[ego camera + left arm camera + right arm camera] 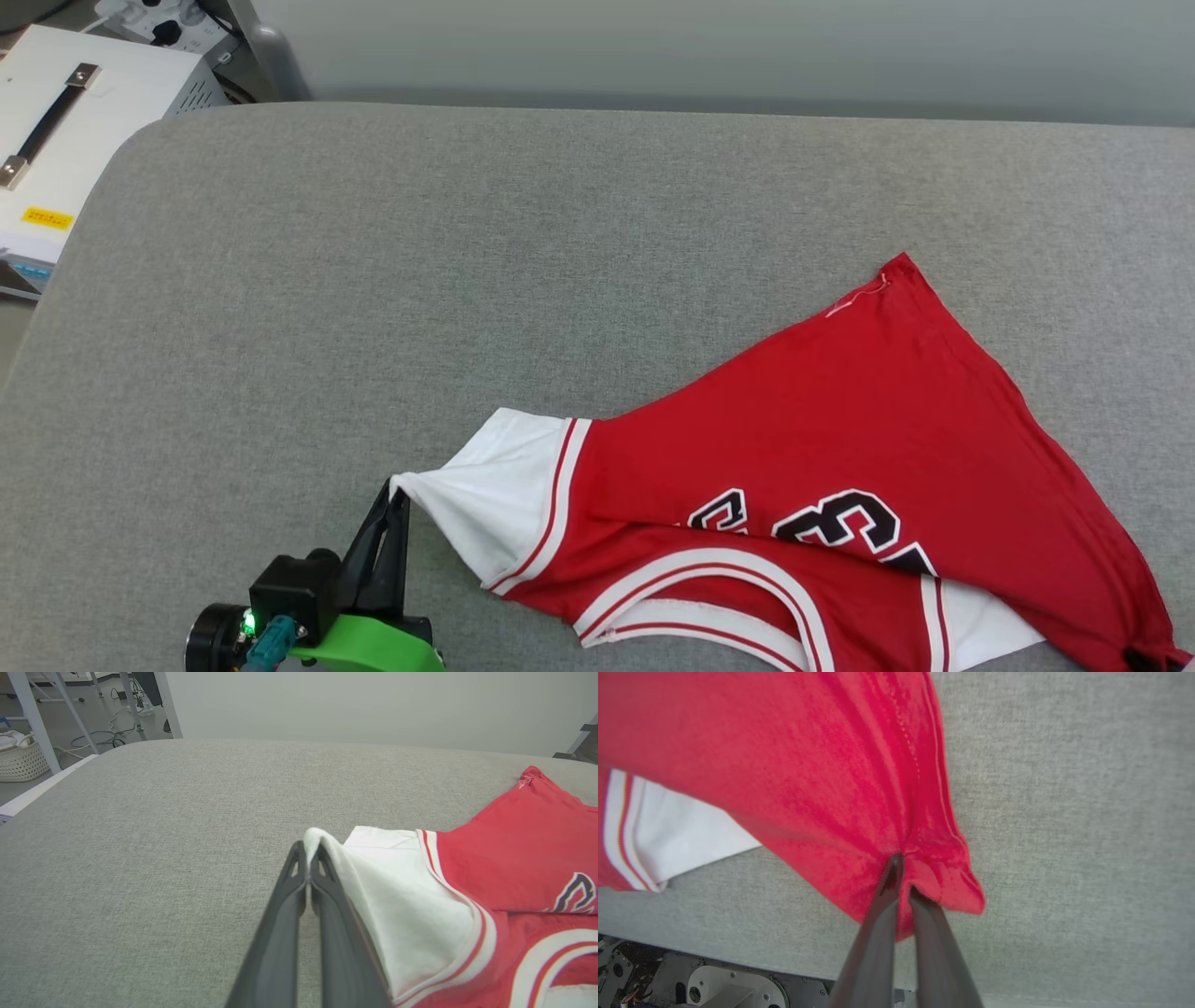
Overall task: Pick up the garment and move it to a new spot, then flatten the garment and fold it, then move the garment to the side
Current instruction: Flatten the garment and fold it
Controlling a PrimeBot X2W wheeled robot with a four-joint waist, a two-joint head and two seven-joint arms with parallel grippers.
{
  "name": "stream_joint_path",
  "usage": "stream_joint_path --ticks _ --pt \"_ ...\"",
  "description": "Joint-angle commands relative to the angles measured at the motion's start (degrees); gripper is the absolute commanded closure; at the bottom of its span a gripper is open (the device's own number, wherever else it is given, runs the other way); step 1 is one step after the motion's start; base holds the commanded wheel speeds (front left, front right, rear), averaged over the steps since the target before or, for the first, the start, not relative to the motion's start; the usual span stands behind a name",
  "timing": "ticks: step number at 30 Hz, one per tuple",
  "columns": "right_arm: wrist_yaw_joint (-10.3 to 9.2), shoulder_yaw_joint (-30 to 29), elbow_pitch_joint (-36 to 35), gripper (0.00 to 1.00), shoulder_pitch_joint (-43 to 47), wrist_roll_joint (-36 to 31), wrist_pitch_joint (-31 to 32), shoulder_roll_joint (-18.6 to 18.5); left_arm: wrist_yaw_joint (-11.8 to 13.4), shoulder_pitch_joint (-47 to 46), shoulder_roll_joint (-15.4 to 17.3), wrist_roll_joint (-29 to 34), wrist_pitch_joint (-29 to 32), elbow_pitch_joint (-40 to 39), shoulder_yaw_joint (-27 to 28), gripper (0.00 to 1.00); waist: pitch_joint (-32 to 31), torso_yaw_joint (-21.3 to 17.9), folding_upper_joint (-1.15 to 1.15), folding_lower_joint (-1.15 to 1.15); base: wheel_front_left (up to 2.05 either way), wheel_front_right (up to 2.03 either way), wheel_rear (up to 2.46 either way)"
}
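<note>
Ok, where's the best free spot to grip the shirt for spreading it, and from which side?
The far hem corner of the shirt: it sticks out as a flat point, clear of folds. Probably come in from its far side, low, pinching the tip.

The red garment [840,420] carries large black numerals [836,523] edged in white near its collar. A 3 reads plainly, while the figure to its left is cut off by a fold and cannot be told for sure. In the left wrist view a slice of one such numeral shows at the right edge. At the far left, a white box [112,103] bears a small yellow label [47,218] whose print is too small to read.
</note>
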Motion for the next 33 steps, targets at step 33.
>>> stream_joint_path --ticks 33 --pt "0.01 15.5 -4.5 0.0 -46.4 -2.4 25.0 -11.8 -0.7 -9.5 -2.6 2.1 -0.3 -4.8 -7.1 1.0 12.1 11.2 0.0 0.0 0.0 0.0 0.0"
